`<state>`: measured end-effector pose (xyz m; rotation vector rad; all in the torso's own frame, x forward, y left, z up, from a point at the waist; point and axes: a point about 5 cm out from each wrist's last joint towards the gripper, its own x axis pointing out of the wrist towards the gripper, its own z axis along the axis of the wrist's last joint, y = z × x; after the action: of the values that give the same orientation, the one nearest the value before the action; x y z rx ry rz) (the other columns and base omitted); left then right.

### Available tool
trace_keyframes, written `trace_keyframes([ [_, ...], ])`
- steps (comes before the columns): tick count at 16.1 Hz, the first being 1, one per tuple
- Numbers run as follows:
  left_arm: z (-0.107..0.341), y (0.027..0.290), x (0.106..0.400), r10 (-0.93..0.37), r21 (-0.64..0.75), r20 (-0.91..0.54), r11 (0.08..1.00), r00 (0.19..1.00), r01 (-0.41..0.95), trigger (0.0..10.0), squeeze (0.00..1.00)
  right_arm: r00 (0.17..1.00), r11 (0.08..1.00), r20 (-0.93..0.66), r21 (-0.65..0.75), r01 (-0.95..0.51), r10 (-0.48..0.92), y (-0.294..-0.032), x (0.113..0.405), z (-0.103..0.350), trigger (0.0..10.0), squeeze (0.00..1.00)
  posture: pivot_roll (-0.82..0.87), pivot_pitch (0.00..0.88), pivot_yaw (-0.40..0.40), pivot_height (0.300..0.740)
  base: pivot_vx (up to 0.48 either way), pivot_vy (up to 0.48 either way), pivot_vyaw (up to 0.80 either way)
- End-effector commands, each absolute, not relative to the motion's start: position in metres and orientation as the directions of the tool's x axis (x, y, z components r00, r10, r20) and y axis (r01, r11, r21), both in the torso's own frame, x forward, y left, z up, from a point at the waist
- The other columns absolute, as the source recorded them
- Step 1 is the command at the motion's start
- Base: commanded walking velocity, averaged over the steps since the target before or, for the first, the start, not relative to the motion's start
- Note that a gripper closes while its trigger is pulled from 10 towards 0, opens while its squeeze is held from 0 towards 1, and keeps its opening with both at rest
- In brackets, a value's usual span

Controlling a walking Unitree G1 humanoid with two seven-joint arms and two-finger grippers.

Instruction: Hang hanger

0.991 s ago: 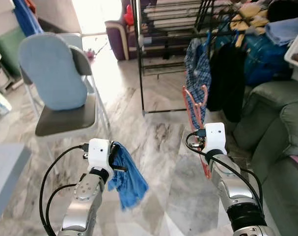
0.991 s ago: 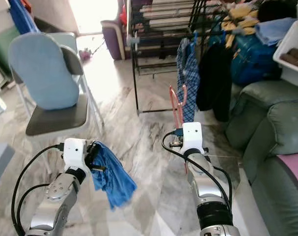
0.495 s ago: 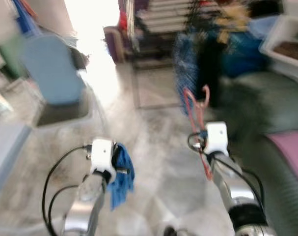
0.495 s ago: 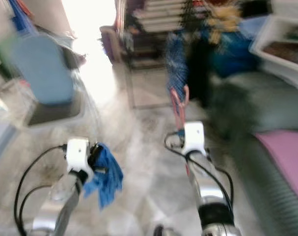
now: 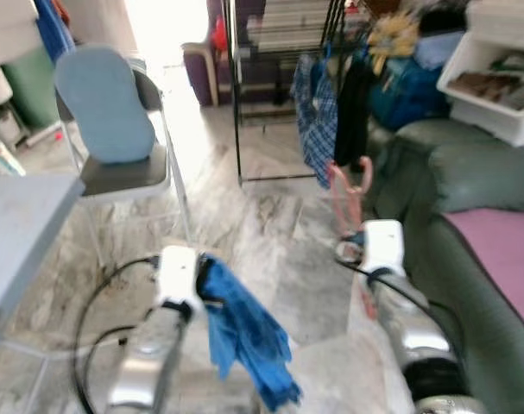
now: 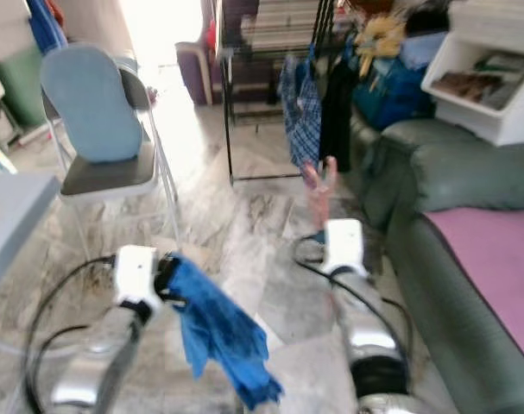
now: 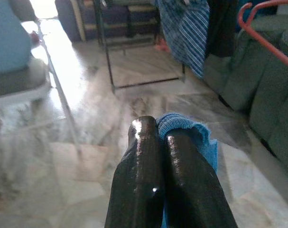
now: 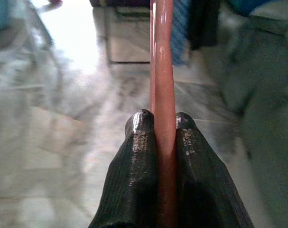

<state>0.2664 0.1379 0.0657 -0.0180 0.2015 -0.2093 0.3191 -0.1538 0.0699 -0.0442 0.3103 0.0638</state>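
My right gripper (image 8: 159, 124) is shut on a pink-red plastic hanger (image 5: 348, 185), which stands up in front of my right wrist (image 5: 381, 250) with its hook end uppermost. The hanger's bar (image 8: 162, 61) runs straight out between the two black fingers. My left gripper (image 7: 157, 135) is shut on a blue cloth (image 5: 244, 332) that droops down below the left wrist (image 5: 177, 272). Ahead stands a black clothes rack (image 5: 237, 95) with a blue checked shirt (image 5: 313, 112) and a dark garment (image 5: 355, 99) hanging from it.
A folding chair (image 5: 115, 121) with a light blue cover stands ahead on the left, and a grey table edge (image 5: 20, 224) is near my left. A green sofa (image 5: 469, 198) with a purple cushion runs along the right. A white shelf (image 5: 499, 73) sits above it. Marble floor lies between.
The camera has swung and moved, so the rack and sofa now sit differently in view and a table edge shows at left. Both grippers keep their hold; the blue cloth hangs lower.
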Motion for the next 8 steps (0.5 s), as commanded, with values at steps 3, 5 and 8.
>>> trace_keyframes([
  [3, 0.0763, 0.1365, 0.2699, -0.226, -0.065, -0.146, 0.974, 0.963, 0.219, 10.0, 0.0, 0.958, 0.997, -0.28, -0.039, -0.071, 0.057, -0.1554, 0.3234, 0.0773, 10.0, 0.0, -0.07, 0.0, 0.051, 0.736, 0.0, 0.0, 0.0],
  [5, 0.0763, 0.1382, 0.2703, -0.223, -0.078, -0.149, 0.974, 0.963, 0.213, 10.0, 0.0, 0.959, 0.997, -0.279, -0.036, -0.07, 0.058, -0.1548, 0.3239, 0.0778, 10.0, 0.0, -0.08, 0.0, 0.053, 0.736, 0.0, 0.0, 0.0],
  [8, 0.0768, 0.137, 0.2704, -0.234, -0.092, -0.144, 0.971, 0.962, 0.222, 10.0, 0.0, 0.958, 0.997, -0.281, -0.037, -0.067, 0.054, -0.1545, 0.3244, 0.0777, 10.0, 0.0, -0.08, 0.0, 0.053, 0.736, 0.0, 0.0, 0.0],
])
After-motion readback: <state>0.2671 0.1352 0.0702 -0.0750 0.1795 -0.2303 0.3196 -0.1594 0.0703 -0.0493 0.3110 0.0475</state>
